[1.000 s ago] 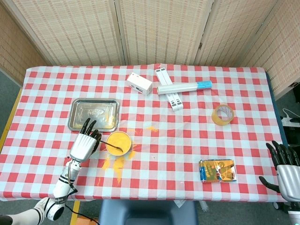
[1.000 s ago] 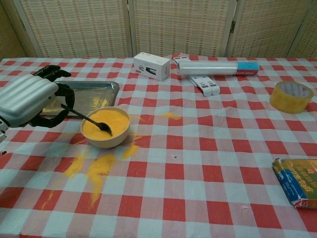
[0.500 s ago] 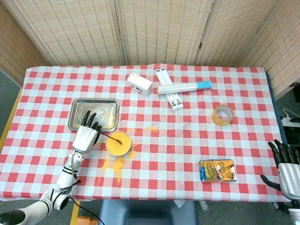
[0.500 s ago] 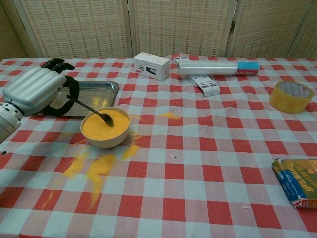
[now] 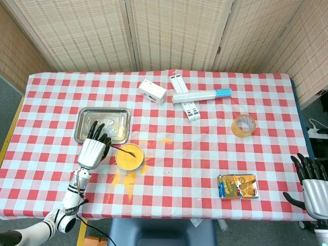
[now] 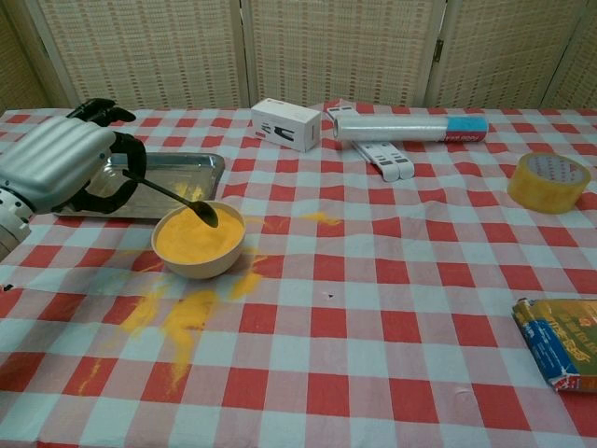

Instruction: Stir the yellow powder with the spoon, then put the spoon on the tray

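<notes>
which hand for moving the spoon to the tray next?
Left. The left hand already grips the black spoon over the bowl of yellow powder, right beside the metal tray. The right hand sits idle past the table's right edge.

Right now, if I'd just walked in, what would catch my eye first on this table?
Probably the bowl of yellow powder near the table's left front, with yellow spilled on the checked cloth in front of it. Just left of it, the silver left hand holds a dark spoon over the bowl, and a shiny metal tray lies behind.
</notes>
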Controlling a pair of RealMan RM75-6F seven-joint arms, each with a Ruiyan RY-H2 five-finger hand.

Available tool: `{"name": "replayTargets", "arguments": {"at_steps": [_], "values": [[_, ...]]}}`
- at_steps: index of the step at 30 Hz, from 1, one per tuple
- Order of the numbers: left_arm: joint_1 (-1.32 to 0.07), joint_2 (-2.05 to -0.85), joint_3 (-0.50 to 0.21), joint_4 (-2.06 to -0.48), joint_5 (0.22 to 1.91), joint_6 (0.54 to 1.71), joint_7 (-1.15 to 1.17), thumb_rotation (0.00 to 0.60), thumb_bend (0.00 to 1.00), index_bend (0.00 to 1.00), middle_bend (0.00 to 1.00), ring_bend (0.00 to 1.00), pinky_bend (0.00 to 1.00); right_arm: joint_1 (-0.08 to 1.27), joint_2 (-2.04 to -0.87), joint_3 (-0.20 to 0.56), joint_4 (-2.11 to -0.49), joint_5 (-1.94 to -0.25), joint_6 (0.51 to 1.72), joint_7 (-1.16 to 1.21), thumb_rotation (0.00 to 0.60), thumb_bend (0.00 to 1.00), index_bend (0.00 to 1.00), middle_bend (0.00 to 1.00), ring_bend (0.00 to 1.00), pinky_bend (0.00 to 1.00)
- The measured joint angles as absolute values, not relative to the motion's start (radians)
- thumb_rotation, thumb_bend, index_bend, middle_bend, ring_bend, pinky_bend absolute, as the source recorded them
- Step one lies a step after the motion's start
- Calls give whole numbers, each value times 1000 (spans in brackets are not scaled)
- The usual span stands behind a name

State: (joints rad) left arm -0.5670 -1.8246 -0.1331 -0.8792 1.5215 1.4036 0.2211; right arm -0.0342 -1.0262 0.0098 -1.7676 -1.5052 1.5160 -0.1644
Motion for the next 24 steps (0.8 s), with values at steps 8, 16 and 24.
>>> {"name": "replayTargets", "arguments": {"at_steps": [8, 16, 24], "values": [[-531, -1810, -106, -944, 1524, 1418, 306, 600, 704, 910, 476, 118, 0, -40, -1022, 4, -1767, -1519, 1526, -155, 600, 86, 0, 0, 0, 0], [-530, -1819, -116, -941, 1491, 1370, 340, 600, 706, 909, 478, 121, 0, -40, -1023, 5, -1768, -1516, 1527, -158, 600, 86, 0, 0, 0, 0], [-553, -1835, -150, -885, 1451, 1318, 331, 600, 705, 910, 480, 123, 0, -39, -1024, 10, -1766, -1504, 1523, -160, 600, 86, 0, 0, 0, 0]]}}
